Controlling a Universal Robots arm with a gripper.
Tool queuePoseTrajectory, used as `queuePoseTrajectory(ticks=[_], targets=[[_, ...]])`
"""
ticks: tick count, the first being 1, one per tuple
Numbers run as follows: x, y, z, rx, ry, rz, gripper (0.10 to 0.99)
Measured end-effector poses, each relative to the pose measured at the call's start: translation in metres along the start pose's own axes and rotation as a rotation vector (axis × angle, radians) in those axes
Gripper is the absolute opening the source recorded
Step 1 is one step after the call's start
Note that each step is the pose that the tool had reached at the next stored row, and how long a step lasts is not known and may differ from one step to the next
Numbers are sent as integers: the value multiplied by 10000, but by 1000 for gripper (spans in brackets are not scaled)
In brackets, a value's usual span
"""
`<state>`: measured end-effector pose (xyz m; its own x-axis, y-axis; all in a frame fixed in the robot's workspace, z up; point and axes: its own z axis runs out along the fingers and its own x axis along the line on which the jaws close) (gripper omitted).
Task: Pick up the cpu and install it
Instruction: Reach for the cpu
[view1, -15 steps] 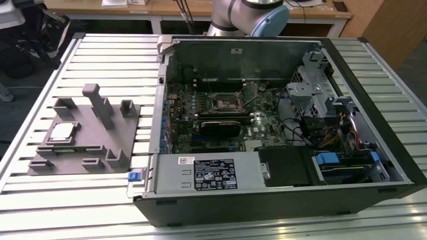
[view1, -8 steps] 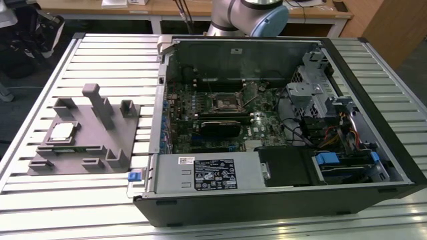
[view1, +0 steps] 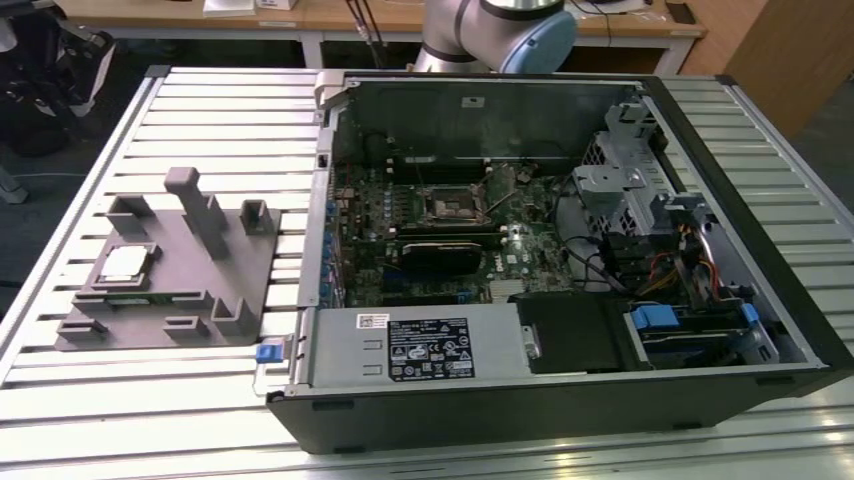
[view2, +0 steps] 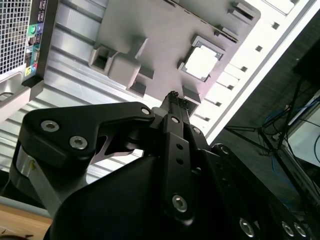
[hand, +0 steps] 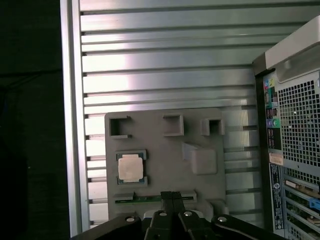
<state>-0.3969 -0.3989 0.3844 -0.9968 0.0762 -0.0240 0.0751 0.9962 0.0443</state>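
Note:
The cpu (view1: 124, 264) is a small square chip with a pale silvery top, lying flat in a recess of the grey plastic holder (view1: 180, 300) on the slatted table, at the exterior view's left. Both wrist views look down on the cpu (view2: 201, 63) (hand: 130, 166) in the holder (view2: 150, 30) (hand: 165, 145). My gripper (hand: 172, 196) (view2: 175, 97) hangs well above the holder, its black fingers pressed together with nothing between them. The black cpu socket (view1: 450, 205) with its metal frame sits on the motherboard inside the open computer case (view1: 561, 400).
The arm's base (view1: 501, 30) stands behind the case. Tall posts (view1: 200, 210) rise from the holder beside the cpu. A grey power supply box (view1: 414, 345) with a white label fills the case's front. Drive cages and cables (view1: 667, 250) crowd the exterior view's right. The table edge (hand: 70, 125) runs near the holder.

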Motion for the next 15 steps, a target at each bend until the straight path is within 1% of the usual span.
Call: queuePoseTrajectory(ticks=[7, 15], targets=[[113, -11, 5, 0, -1, 0, 106], [227, -65, 12, 0, 0, -1, 106]])
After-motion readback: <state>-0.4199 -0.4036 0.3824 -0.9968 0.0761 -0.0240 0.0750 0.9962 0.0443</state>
